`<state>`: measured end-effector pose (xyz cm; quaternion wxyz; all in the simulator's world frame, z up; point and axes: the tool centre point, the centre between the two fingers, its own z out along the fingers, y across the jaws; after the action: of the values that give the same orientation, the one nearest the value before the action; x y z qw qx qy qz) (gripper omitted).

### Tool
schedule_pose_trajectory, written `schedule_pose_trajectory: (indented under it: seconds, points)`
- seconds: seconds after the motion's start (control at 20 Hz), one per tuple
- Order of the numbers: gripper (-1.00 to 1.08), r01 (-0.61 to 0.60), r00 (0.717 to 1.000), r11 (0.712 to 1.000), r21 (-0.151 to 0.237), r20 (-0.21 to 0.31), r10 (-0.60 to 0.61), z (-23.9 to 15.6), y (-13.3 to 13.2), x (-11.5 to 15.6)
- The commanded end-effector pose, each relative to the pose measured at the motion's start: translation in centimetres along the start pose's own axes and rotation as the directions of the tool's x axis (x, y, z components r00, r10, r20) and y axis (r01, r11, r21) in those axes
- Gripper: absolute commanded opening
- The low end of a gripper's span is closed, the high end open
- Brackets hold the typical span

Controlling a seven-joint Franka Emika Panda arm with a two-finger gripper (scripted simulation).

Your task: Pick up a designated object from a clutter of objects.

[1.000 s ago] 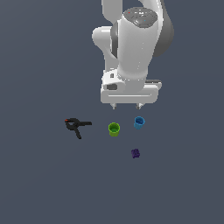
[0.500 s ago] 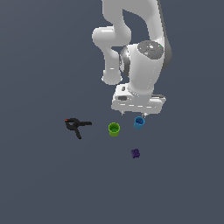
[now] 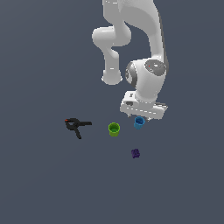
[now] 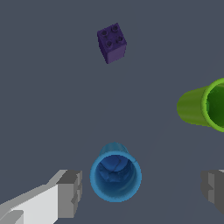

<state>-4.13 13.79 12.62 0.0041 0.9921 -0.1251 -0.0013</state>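
The small blue cup stands upright on the dark floor, just under my hand in the exterior view. My gripper hangs directly over it and is open. From the wrist view the blue cup lies between the two grey fingers, closer to one than the other, and touches neither. The gripper holds nothing. Other clutter: a lime-green cup, a tiny purple block and a black spring clamp with a red tip.
The lime-green cup stands close beside the blue one, toward the exterior view's left. The purple block sits a short way off on the near side. The clamp lies farthest to the exterior view's left.
The hand has come down and shifted toward the exterior view's right, ending over the blue cup. The objects have not moved.
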Motion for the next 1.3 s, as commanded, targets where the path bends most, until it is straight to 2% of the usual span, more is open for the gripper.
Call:
schedule_pose_trajectory:
  seconds: [0.0, 0.45, 0.85, 1.25]
  points:
    - [1.0, -0.026, 1.0, 1.0, 0.003, -0.002, 0.026, 1.2, -0.5, -0.9]
    - [1.0, -0.073, 0.997, 0.997, 0.008, -0.001, 0.073, 3.4, -1.5, -2.7]
    - [1.0, -0.073, 0.997, 0.997, 0.008, 0.0, 0.073, 4.0, -1.5, -2.8]
    - [1.0, -0.074, 0.997, 0.997, 0.008, 0.0, 0.074, 7.3, -1.6, -2.9]
